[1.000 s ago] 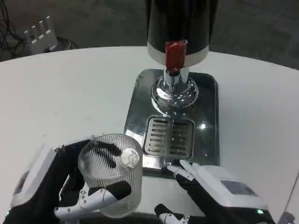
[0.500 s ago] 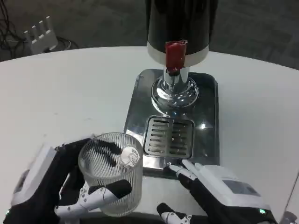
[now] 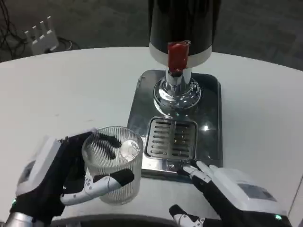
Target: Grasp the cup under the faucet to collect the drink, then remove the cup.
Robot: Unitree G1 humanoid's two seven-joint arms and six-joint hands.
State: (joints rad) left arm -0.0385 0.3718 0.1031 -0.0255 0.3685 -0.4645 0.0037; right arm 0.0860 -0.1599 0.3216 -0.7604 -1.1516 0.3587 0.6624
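A clear ribbed cup (image 3: 112, 163) is held upright above the front left of the table, just left of the dispenser's steel base (image 3: 213, 123). My left hand (image 3: 57, 182) grips it, thumb across its front and fingers behind the glass. The dark dispenser with its red tap handle (image 3: 178, 56) and chrome faucet (image 3: 177, 90) stands at the back, above the slotted drip grate (image 3: 171, 138). My right hand (image 3: 227, 194) lies open at the front edge of the base, fingers pointing toward the grate and holding nothing.
A white router with cables lies on the floor beyond the table's far left edge. The round white table (image 3: 61, 94) spreads wide to the left and right of the base.
The left hand with the cup has shifted slightly up and away from me, toward the base. The right hand has slid a little right in the picture.
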